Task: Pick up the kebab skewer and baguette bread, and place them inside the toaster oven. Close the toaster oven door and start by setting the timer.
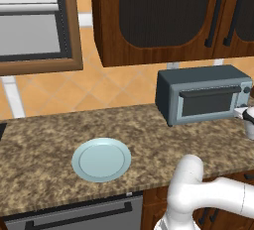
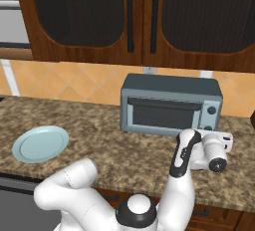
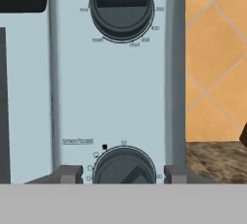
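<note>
The toaster oven (image 2: 171,105) is seen standing at the back of the speckled stone counter (image 1: 44,140), just below the dark wooden cabinets (image 2: 139,16) and against the orange tiled wall (image 1: 59,90). The toaster oven door (image 2: 164,115) is shut; behind its dark glass nothing can be made out, so what lies inside cannot be told. Its long axis runs along the wall, with the door and its horizontal bar handle (image 1: 208,93) facing out over the counter. Two knobs are set one above the other on the panel at the oven's right end.

A pale blue plate (image 1: 101,159) is seen well to the left of the oven, near the counter's front edge, with nothing on it. Between plate and oven a broad stretch of bare counter is left open.

The gripper (image 3: 123,175) is held right at the oven's control panel. In the hand view the two finger tips (image 3: 67,175) are seen on either side of the lower knob (image 3: 124,166), marked timer/toast, set partly apart at about the knob's width; whether they press on it cannot be told. The upper knob (image 3: 121,7) is seen above on the same panel. To the panel's right only a narrow strip of counter and tiled wall is visible.
</note>
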